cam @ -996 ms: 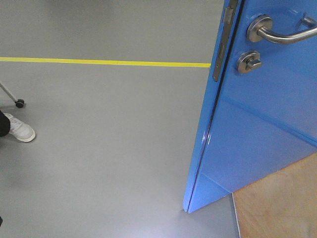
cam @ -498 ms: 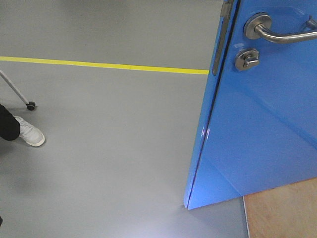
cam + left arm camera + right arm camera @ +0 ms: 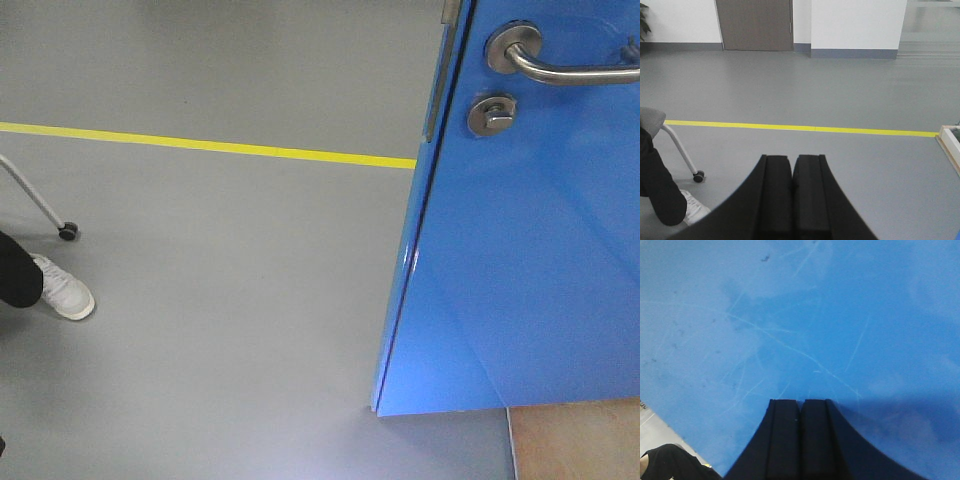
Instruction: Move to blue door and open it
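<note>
Blue door (image 3: 805, 320) fills my right wrist view, scratched, just ahead of my right claw (image 3: 800, 407), fingers pressed together, empty. Only the front view shows its lever handle (image 3: 560, 62). My left claw (image 3: 792, 165), likewise closed, faces yellow floor tape (image 3: 800, 128).

the left pincer (image 3: 792, 165) enters its wrist view from 6 o'clock, its two black fingers (image 3: 775, 195) pressed flat together with no gap, pointing toward 12 o'clock. the right pincer (image 3: 800, 407) shows likewise from 6 o'clock, black fingers (image 3: 815, 440) closed against each other, holding nothing.
</note>
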`<state>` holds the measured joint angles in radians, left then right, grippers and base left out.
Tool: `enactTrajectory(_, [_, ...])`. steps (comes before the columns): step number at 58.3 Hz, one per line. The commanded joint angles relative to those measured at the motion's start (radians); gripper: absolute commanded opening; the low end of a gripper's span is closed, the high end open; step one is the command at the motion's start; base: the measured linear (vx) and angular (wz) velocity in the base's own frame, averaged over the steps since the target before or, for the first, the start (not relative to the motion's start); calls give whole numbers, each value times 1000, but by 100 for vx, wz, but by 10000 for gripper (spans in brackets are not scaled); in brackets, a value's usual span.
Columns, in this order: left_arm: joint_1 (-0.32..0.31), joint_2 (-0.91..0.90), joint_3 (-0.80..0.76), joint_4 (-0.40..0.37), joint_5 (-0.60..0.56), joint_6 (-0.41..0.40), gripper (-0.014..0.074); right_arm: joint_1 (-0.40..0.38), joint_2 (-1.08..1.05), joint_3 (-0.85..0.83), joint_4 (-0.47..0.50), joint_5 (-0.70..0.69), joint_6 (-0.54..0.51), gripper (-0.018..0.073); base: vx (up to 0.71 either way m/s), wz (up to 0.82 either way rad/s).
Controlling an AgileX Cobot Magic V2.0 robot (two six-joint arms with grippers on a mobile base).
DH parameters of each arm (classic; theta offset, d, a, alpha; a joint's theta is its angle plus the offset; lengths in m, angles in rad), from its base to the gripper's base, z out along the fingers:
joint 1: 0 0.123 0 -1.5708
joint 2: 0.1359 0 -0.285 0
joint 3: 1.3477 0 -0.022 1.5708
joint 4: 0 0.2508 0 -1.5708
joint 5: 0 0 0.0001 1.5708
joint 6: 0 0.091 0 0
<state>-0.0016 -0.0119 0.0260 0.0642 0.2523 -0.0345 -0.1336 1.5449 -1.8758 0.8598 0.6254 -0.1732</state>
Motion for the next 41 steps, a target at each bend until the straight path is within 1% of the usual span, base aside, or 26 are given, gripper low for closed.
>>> enactTrajectory(1, [-6, -12, -26, -7, -83, -4, 73, 2, -23, -25, 28, -71, -12, 12, 26, 0])
enactTrajectory(41, [-6, -12, -26, -7, -83, -4, 73, 2, -23, -25, 28, -71, -12, 12, 28, -6])
